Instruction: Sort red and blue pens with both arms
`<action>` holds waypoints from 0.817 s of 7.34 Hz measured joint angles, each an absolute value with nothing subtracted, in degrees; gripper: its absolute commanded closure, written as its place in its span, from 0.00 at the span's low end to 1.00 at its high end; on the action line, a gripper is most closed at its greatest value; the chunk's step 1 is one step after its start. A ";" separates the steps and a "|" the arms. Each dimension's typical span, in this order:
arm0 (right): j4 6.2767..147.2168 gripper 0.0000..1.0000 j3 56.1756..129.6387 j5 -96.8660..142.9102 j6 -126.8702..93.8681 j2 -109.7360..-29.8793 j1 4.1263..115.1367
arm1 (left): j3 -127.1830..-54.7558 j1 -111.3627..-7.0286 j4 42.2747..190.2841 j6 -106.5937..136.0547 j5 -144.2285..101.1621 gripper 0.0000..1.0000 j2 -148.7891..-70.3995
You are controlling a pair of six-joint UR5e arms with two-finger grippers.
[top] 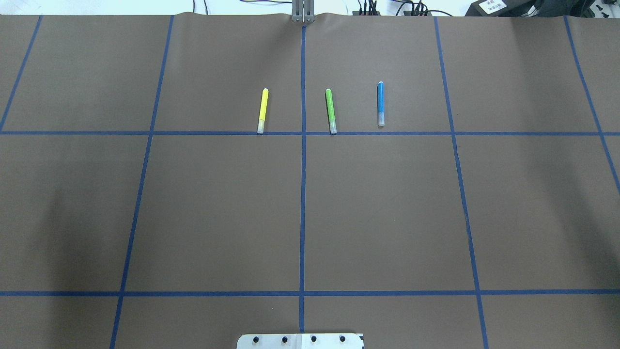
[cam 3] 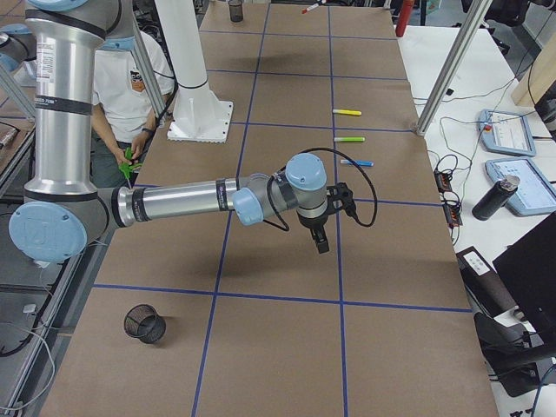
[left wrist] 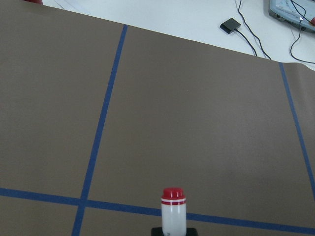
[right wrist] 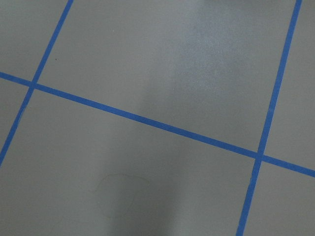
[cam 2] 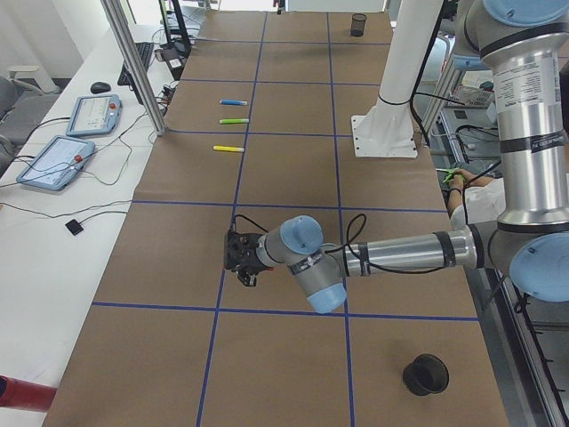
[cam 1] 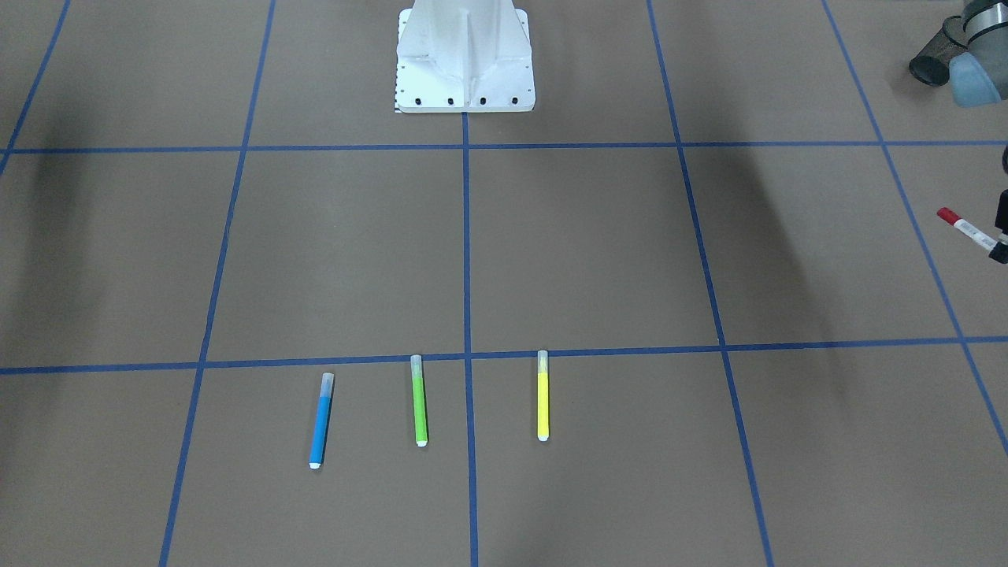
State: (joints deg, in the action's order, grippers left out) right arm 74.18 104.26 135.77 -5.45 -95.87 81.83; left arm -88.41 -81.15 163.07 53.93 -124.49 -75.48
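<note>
Table: green pen between yellow pen, blue pen.

Left arm reaches out low with forearm near level, left gripper clamped on the red pen; right arm likewise outstretched, right gripper pointing down, fingers wide open.

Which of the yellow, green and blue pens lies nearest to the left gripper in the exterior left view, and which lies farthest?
Counting from the left gripper:
1. Yellow pen, at the near end of the row.
2. Green pen, in the middle of the row.
3. Blue pen, at the far end of the row.
</note>
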 measured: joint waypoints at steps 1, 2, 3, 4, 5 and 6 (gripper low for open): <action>74.18 0.00 104.23 135.69 -5.45 -95.84 81.76 | -88.04 -83.96 168.67 54.03 -124.79 1.00 -70.87; 74.18 0.00 104.20 135.60 -5.45 -95.82 81.69 | -87.30 -87.06 174.15 54.05 -124.81 1.00 -66.21; 74.18 0.00 104.21 135.53 -5.45 -95.78 81.62 | -85.54 -90.78 179.70 54.04 -124.89 1.00 -62.25; 74.18 0.00 104.21 135.48 -5.45 -95.72 81.56 | -83.50 -94.80 184.48 53.87 -125.06 1.00 -59.40; 74.18 0.00 104.19 135.46 -5.45 -95.67 81.52 | -82.22 -97.84 188.26 53.60 -125.17 1.00 -56.75; 74.18 0.00 104.16 135.42 -5.45 -95.65 81.47 | -81.31 -100.23 191.99 53.42 -125.22 1.00 -53.93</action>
State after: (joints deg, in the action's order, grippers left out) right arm 74.18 104.16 135.42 -5.45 -95.65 81.47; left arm -81.31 -100.23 191.99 53.42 -125.22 -53.93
